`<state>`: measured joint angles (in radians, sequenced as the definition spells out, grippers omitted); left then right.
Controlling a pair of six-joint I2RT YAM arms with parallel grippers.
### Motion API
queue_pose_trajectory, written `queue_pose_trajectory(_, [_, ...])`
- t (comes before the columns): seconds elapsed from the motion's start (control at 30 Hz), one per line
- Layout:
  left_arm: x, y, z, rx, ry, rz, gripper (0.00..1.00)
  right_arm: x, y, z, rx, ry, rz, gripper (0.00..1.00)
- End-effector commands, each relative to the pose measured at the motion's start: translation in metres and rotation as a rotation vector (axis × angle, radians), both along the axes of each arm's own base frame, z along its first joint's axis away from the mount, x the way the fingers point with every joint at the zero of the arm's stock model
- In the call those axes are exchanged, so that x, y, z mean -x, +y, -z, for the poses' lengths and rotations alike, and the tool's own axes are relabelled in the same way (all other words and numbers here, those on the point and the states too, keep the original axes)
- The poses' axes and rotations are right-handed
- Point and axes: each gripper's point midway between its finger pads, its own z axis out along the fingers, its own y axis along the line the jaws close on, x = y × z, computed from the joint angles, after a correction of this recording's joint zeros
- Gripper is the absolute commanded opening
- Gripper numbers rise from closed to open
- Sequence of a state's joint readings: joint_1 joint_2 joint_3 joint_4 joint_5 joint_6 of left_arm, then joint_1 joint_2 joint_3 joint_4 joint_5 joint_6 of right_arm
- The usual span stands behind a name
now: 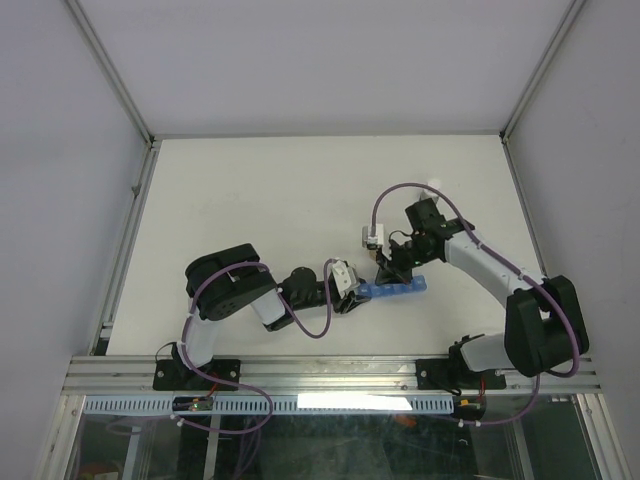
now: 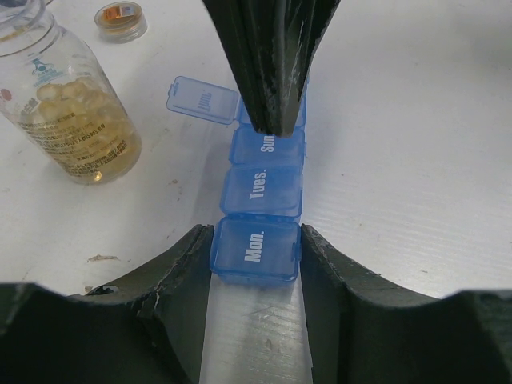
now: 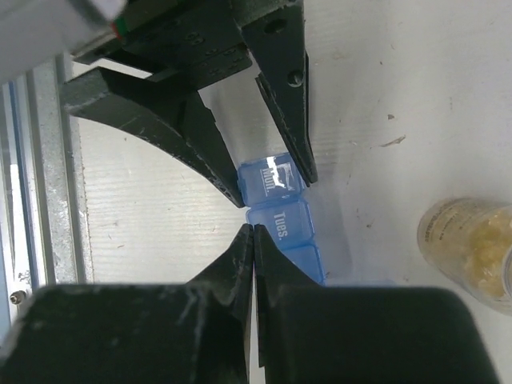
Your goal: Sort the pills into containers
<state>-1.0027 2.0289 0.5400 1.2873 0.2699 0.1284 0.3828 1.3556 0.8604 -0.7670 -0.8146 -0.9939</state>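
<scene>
The translucent-blue pill organizer (image 2: 262,188) lies flat on the white table, its row running away from my left gripper (image 2: 256,240). That gripper's two fingers press against both sides of the end compartment marked "Mon." (image 3: 272,180). My right gripper (image 3: 254,232) is shut with nothing visible between its tips. It points down at the row just past "Tues.", still above the organizer. One lid (image 2: 204,100) further along stands open. A small round cap (image 2: 120,20) holds orange-tan bits that may be pills. From above, both grippers meet at the organizer (image 1: 400,290).
A clear bottle (image 2: 68,112) of pale yellow capsules stands open just left of the organizer in the left wrist view, and at the right edge as the bottle (image 3: 472,248) in the right wrist view. The metal frame rail (image 3: 44,200) runs along the table's near edge.
</scene>
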Motion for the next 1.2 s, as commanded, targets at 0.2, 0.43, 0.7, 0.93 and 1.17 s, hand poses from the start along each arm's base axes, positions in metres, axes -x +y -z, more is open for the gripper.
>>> queue_pose_trajectory(0.2, [0.001,-0.01,-0.01,0.033,-0.035,0.017,0.35,-0.012,-0.016,0.072,0.333,0.136,0.069,0.0])
queue_pose_trajectory(0.43, [0.002,-0.009,-0.011,0.036,-0.037,0.019,0.35,-0.019,0.002,0.033,0.183,0.106,0.085,0.0])
queue_pose_trajectory(0.7, [-0.007,-0.011,-0.021,0.06,-0.007,-0.033,0.63,-0.017,0.005,-0.043,-0.095,0.063,0.052,0.07])
queue_pose_trajectory(0.93, [-0.011,-0.009,-0.037,0.094,0.012,-0.074,0.87,-0.024,-0.006,-0.056,-0.127,0.025,0.091,0.23])
queue_pose_trajectory(1.17, [-0.003,0.006,-0.082,0.205,0.026,-0.097,0.95,-0.031,-0.015,-0.069,-0.148,-0.005,0.135,0.33])
